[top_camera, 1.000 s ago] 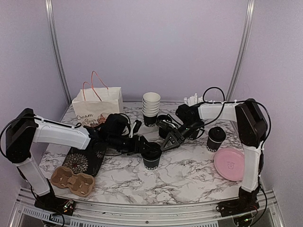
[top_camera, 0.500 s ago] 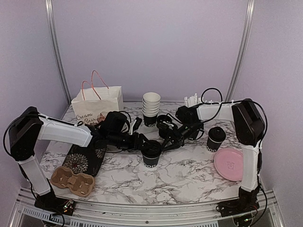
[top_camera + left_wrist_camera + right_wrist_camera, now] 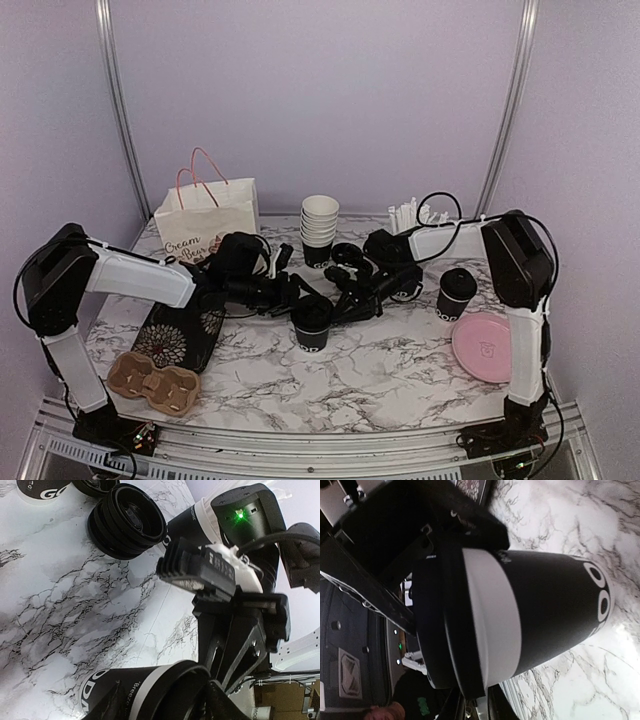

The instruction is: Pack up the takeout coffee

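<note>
A black takeout coffee cup (image 3: 312,328) with white lettering stands mid-table. My left gripper (image 3: 300,306) is shut on its body; in the left wrist view the cup (image 3: 135,690) lies between both fingers. From the right, my right gripper (image 3: 336,304) is shut on the rim of the black lid (image 3: 440,625), which sits on that cup (image 3: 545,610); the thin jaws pinch the lid's edge at the bottom of the right wrist view (image 3: 475,707). A second lidded coffee cup (image 3: 455,292) stands alone further right.
A paper bag (image 3: 205,225) with pink handles stands back left, with a brown cup carrier (image 3: 152,382) and a black patterned sleeve (image 3: 185,335) in front of it. Stacked cups (image 3: 319,230), a lid stack (image 3: 127,520), a straw cup (image 3: 405,214) and a pink plate (image 3: 485,347) lie behind and right.
My right gripper has moved left onto the cup and its jaws have narrowed on the lid rim. The cup and left gripper have shifted slightly left and back.
</note>
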Controlling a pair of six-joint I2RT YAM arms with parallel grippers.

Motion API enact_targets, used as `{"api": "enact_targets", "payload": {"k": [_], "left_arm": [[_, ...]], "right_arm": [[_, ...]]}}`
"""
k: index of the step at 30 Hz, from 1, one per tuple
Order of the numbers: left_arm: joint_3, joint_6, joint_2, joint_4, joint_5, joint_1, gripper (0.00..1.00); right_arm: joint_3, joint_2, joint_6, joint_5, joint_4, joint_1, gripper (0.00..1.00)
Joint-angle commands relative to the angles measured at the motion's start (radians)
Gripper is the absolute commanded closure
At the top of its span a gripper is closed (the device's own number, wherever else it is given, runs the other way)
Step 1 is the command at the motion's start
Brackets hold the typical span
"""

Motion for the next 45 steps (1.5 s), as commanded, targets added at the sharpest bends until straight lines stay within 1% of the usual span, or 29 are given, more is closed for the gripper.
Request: {"api": "enact_targets", "payload": {"k": [1,4,6,8,10,12,14,15,18,22,26,30,33,36,39,40,45], "left_arm": [[-0.084,-0.03,0.084,-0.291,-0.08,-0.035,0.42],[-0.089,-0.013,0.085,-0.306,-0.099,-0.036,0.41],[-0.083,-0.005,0.087,-0.298,-0.098,-0.036,0.41],[-0.073,0.016,0.08,-0.298,-0.1,-0.037,0.41],[-0.065,0.03,0.063,-0.303,-0.104,-0.038,0.41],[-0.058,0.044,0.044,-0.318,-0.115,-0.04,0.41],[-0.056,0.058,0.02,-0.319,-0.124,-0.04,0.41],[-0.054,0.067,0.013,-0.345,-0.124,-0.04,0.4],[-0.047,0.086,0.011,-0.354,-0.118,-0.041,0.39],[-0.046,0.102,0.023,-0.34,-0.099,-0.041,0.4],[-0.043,0.135,0.032,-0.33,-0.076,-0.04,0.42],[-0.046,0.171,0.04,-0.331,-0.041,-0.04,0.44],[-0.046,0.223,0.045,-0.3,0.008,-0.04,0.45],[-0.034,0.291,0.068,-0.292,0.072,-0.037,0.45],[-0.01,0.351,0.103,-0.315,0.105,-0.036,0.46],[-0.003,0.367,0.109,-0.317,0.116,-0.036,0.46],[0.023,0.455,0.114,-0.319,0.189,-0.035,0.47]], "right_arm": [[-0.094,0.163,0.012,0.637,0.152,0.126,0.82],[-0.092,0.183,0.004,0.678,0.149,0.126,0.81],[-0.065,0.171,-0.021,0.677,0.143,0.13,0.81],[-0.022,0.134,-0.052,0.652,0.13,0.136,0.8],[0.022,0.078,-0.124,0.62,0.104,0.138,0.77],[0.04,0.006,-0.154,0.592,0.095,0.14,0.73],[0.041,-0.068,-0.18,0.57,0.085,0.141,0.66],[0.041,-0.1,-0.191,0.567,0.08,0.141,0.62],[0.031,-0.17,-0.207,0.556,0.062,0.144,0.52],[0.016,-0.202,-0.216,0.549,0.055,0.143,0.46],[0.022,-0.214,-0.242,0.469,0.028,0.136,0.4],[0.023,-0.25,-0.274,0.411,-0.007,0.116,0.3],[0.0,-0.283,-0.266,0.386,0.002,0.073,0.29],[-0.019,-0.298,-0.258,0.318,0.01,0.011,0.29],[-0.044,-0.303,-0.266,0.308,0.012,-0.02,0.29],[-0.056,-0.305,-0.27,0.311,0.012,-0.024,0.3],[-0.15,-0.33,-0.26,0.304,0.049,-0.024,0.4]]}}
